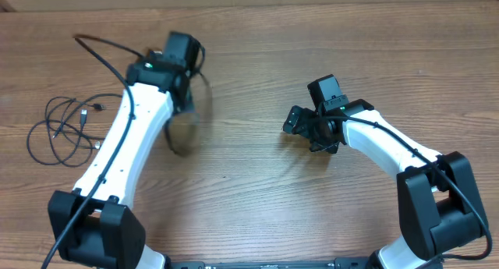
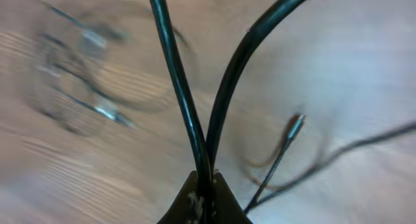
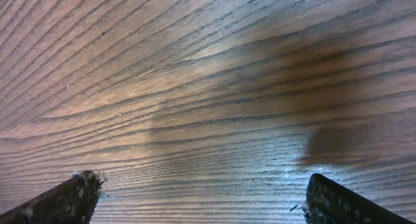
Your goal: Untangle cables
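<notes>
Overhead view: two white-and-black arms above a brown wood-grain counter [image 1: 257,199], with thin black cables in two groups.
Left jaws: pressed together, pinching a black cord [image 2: 185,113]; two strands rising from the pinch in a narrow V, seen from the left wrist.
Right jaws: spread wide, nothing between them, only bare counter beneath.
Cable positions: one cord held in the left jaws, its loop [image 1: 209,97] hanging just beside and below them; a loose coil [image 1: 62,132] lying flat, well apart from the left jaws on the side away from the right jaws.
Progress: judged early to middle; one cord raised away from the coil, full separation not confirmable; coil strands overlapping, not yet sorted.
Materials: cords smooth, glossy, round and limp, far thinner than the jaws; small plug [image 2: 296,123] with a silver metal tip; counter matte, with fine dark grain lines.
</notes>
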{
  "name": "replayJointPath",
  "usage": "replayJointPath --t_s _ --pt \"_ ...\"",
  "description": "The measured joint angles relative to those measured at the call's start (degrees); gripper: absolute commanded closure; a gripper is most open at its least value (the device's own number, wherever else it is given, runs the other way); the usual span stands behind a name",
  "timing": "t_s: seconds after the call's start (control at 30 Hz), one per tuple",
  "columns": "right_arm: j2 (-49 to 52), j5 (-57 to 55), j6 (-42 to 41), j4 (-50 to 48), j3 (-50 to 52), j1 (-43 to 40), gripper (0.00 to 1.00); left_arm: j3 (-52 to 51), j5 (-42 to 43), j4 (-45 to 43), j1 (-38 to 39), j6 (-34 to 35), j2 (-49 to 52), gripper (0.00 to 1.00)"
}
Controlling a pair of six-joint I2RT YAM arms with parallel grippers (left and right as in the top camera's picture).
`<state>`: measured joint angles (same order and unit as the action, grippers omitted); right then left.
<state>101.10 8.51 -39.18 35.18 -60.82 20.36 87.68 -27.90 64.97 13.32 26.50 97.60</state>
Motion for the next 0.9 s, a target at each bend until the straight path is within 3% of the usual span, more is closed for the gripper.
replayJointPath --t_s 0.2,0.4,0.57,0.87,0.9 --pt "0.0 0.02 0.02 0.0 0.0 0.0 0.0 1.6 -17.64 -6.86 -3.26 -0.68 0.0 0.95" --pt "0.0 0.02 -0.02 0.0 0.0 0.0 0.0 1.62 -22.84 -8.44 -9.2 -1.51 0.0 0.96" --pt "0.0 0.0 0.0 0.0 0.0 0.0 0.0 1.62 -20.24 -8.46 -15.87 -1.86 0.0 0.95" --pt "0.0 0.0 0.02 0.02 0.0 0.0 0.0 1.62 -3.58 -10.8 -28.5 -4.66 0.0 0.95" --pt "0.0 0.02 0.0 0.0 0.0 0.0 0.0 1.62 -1.49 -10.8 -29.75 -4.85 0.0 0.89"
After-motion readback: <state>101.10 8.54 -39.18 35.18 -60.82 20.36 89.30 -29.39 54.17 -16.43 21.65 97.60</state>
